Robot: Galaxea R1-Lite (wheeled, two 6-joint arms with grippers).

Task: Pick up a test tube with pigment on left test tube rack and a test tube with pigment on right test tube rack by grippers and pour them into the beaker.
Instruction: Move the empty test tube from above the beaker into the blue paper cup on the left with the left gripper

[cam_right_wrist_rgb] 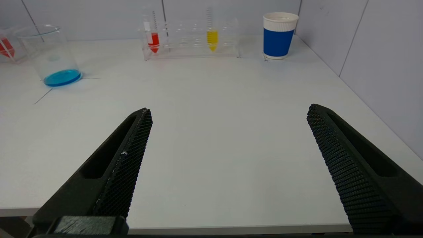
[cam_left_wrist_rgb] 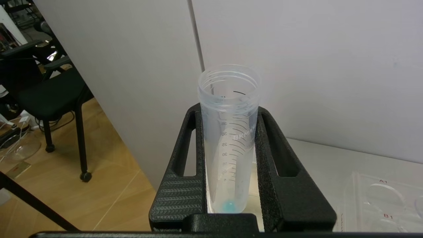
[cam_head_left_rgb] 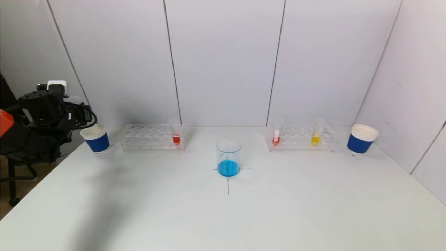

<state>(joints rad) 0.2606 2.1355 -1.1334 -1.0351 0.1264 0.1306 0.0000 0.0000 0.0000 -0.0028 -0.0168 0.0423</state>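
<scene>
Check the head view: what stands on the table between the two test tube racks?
Only the beaker, holding blue liquid, on the cross mark between the left rack and right rack; head view shows the remaining stretch bare.

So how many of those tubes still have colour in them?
3 in the racks: a red tube in the left rack, a red tube and a yellow tube in the right rack. The left hand holds a near-empty one.

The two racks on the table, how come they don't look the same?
The left rack holds one tube, with red pigment, at its end nearer the beaker. The right rack holds two: a red one at its beaker end and a yellow one farther along. Both racks are clear plastic, stand along the back wall, and each has a blue paper cup at its outer end.
</scene>
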